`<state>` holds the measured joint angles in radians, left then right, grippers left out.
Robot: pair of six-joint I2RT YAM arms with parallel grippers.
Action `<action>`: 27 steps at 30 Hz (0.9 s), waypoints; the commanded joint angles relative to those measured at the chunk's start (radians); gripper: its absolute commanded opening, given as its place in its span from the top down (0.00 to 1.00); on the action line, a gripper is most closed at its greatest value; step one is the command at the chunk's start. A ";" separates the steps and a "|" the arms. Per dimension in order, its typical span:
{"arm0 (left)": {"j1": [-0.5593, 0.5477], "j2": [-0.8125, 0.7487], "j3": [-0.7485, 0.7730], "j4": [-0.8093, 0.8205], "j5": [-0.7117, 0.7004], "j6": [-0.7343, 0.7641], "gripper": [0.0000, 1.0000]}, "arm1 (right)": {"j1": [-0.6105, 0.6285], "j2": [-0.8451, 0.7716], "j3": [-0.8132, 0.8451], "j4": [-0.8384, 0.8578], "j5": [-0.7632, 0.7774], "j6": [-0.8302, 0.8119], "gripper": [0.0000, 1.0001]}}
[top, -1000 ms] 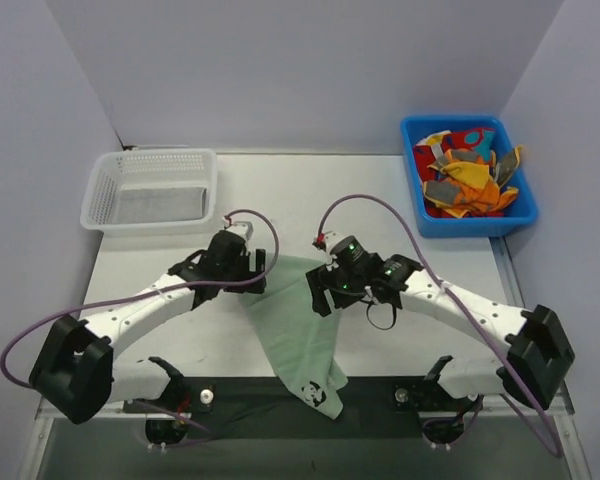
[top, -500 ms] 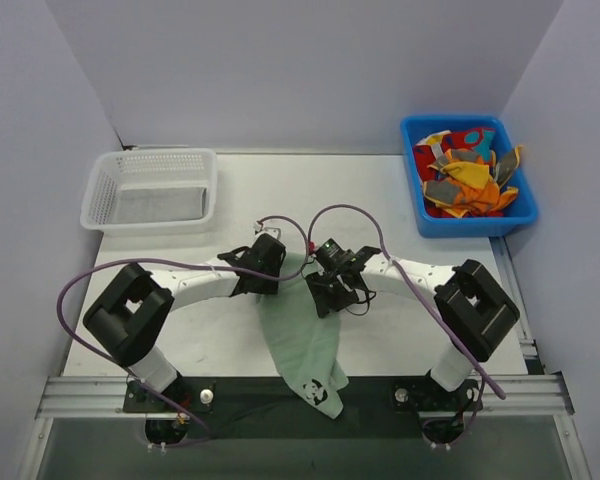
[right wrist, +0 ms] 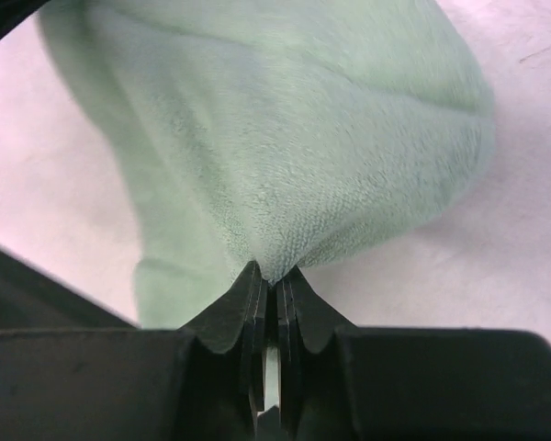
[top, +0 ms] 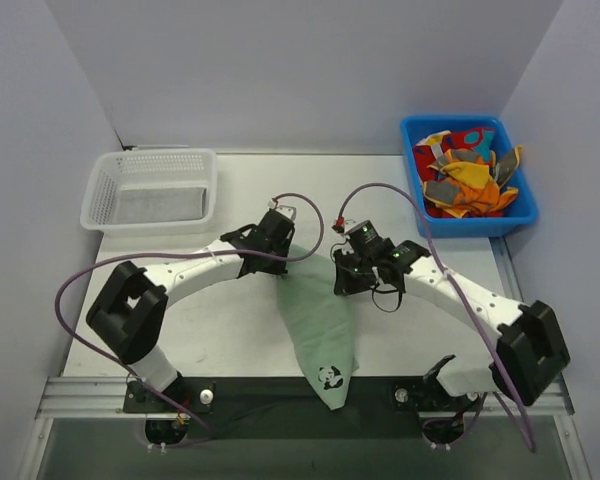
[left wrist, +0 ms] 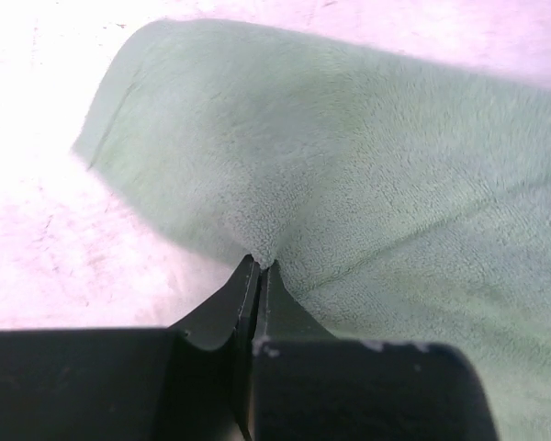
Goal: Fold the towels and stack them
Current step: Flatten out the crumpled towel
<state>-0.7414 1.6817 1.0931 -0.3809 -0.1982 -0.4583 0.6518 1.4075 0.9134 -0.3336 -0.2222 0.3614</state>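
Green towel (top: 318, 315): far corners pinched by left gripper (left wrist: 259, 265) and right gripper (right wrist: 274, 276), both clenched; lately drawn apart and away from the surface (top: 180, 330) near edge. Spreading for folding presumed.

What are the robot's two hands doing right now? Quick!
The left gripper is shut, pinching an edge of the green towel.
The right gripper is shut too, pinching the same green towel.
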 commanded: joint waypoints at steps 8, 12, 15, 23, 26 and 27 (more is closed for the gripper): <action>-0.015 -0.223 -0.194 -0.245 0.226 -0.049 1.00 | 0.252 -0.162 -0.143 -0.170 -0.146 0.145 0.67; -0.016 -0.240 -0.266 -0.263 0.258 -0.043 1.00 | 0.218 -0.219 -0.150 -0.173 -0.117 0.078 0.44; -0.016 -0.238 -0.297 -0.260 0.286 -0.046 1.00 | 0.120 -0.232 -0.076 -0.168 -0.108 0.015 0.43; -0.018 -0.312 -0.337 -0.236 0.238 -0.057 1.00 | -0.009 0.104 0.149 -0.030 -0.100 -0.168 0.48; -0.019 -0.346 -0.349 -0.236 0.229 -0.068 1.00 | -0.021 0.267 0.258 -0.015 -0.176 -0.194 0.44; -0.019 -0.362 -0.352 -0.236 0.226 -0.071 1.00 | -0.021 0.300 0.280 -0.012 -0.213 -0.197 0.43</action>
<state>-0.7540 1.3689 0.7494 -0.6319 0.0460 -0.5125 0.6350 1.6012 1.1397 -0.3538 -0.3473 0.2291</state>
